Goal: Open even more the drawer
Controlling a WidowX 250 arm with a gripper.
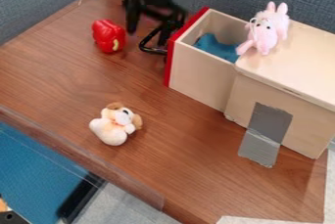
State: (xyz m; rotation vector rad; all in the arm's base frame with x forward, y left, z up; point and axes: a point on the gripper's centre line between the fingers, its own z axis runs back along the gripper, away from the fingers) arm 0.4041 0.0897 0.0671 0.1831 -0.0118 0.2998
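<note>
The drawer (200, 74) sticks partway out of its wooden box (307, 66) over on the right half of the tabletop (52, 71), so I'd call this the "get hold and pull some more" step. Going left to right: there's a red toy (108, 36) toward the back, and a little plush dog (112, 126) nearer the front. Next come the black fingers (132, 18), spread well apart with nothing pinched between them that I can see. The one nearer the drawer is right by the black handle (152, 50), but I honestly can't tell if it's hooked behind it or just beside it. Then there's the red front (169, 64), some blue cloth (216, 47) inside, and a pink plush bunny (265, 34) sitting on the box lid by the opening, with grey tape (265, 135) down the box's side. IMO the next move is to get a finger properly behind that handle, or close on it, then draw it straight away from the box, toward the left. Main worry is slipping off the handle, or knocking the red toy, which looks pretty close.
</note>
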